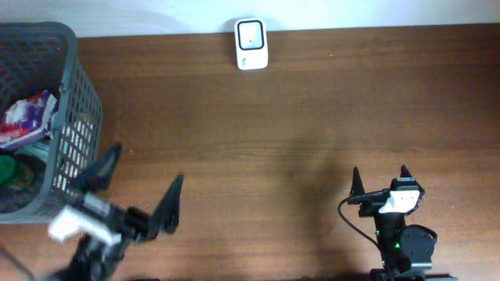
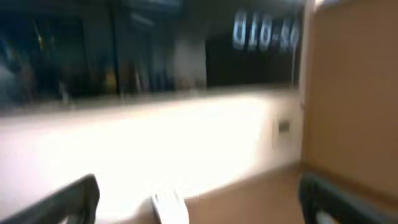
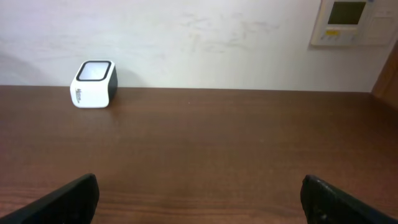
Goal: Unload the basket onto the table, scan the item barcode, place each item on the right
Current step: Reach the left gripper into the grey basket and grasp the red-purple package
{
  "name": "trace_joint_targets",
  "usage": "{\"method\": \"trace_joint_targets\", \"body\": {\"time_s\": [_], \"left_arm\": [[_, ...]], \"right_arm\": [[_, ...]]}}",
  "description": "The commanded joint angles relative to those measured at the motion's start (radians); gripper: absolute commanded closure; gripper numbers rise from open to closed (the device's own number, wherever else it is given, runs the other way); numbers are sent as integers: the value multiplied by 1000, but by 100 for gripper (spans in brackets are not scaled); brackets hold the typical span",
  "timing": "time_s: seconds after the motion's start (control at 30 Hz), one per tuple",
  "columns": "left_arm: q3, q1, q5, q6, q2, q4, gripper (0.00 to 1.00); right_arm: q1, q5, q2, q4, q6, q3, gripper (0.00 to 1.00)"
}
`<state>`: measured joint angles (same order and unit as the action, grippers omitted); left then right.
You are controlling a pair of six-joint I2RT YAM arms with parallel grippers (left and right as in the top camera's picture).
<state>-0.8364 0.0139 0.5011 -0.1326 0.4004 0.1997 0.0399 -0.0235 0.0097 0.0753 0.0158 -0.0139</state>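
Brown table point(image 1: 312, 101) with the scanner point(image 1: 251, 44) top centre, packets point(image 1: 27, 117) in the basket point(image 1: 78, 117) far left. Both the left gripper point(image 1: 139, 181) lower left and right gripper point(image 1: 380, 176) lower right gape empty

A small white barcode scanner point(image 1: 251, 44) point(image 3: 94, 84) with a dark window on top is seen standing upright at the far edge of the wooden table point(image 1: 273, 140) by the wall point(image 3: 217, 37), while a purple-and-white packet point(image 1: 27, 117) and a green item point(image 1: 9, 173) are found lying inside the dark mesh basket point(image 1: 78, 86) at the table's left end.
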Motion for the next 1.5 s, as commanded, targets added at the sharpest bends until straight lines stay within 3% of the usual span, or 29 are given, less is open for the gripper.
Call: {"method": "trace_joint_targets", "body": {"time_s": [0.0, 0.13, 0.27, 0.33, 0.4, 0.5, 0.7, 0.87, 1.2, 1.3, 1.47], "left_arm": [[-216, 2, 299, -8, 261, 228, 1], [-219, 2, 348, -10, 389, 193, 1], [-304, 2, 276, -87, 488, 219, 1], [-471, 2, 114, -20, 607, 484, 1], [-560, 2, -29, 0, 684, 644, 1], [-565, 2, -35, -1, 736, 726, 1], [-586, 2, -32, 0, 752, 741, 1], [-826, 2, -372, -1, 849, 1003, 1], [-824, 2, -372, -1, 860, 1027, 1], [-848, 8, -483, -69, 861, 975, 1], [-950, 156, -489, -103, 880, 864, 1]], "right_arm": [[6, 2, -6, 3, 3, 8, 1], [6, 2, -6, 3, 3, 8, 1], [6, 2, -6, 3, 3, 8, 2], [6, 2, -6, 3, 3, 8, 2], [6, 2, -6, 3, 3, 8, 2], [6, 2, -6, 3, 3, 8, 1], [6, 2, -6, 3, 3, 8, 1], [6, 2, -6, 3, 3, 8, 1], [6, 2, -6, 3, 3, 8, 1], [6, 2, -6, 3, 3, 8, 1], [6, 2, -6, 3, 3, 8, 1]]}}
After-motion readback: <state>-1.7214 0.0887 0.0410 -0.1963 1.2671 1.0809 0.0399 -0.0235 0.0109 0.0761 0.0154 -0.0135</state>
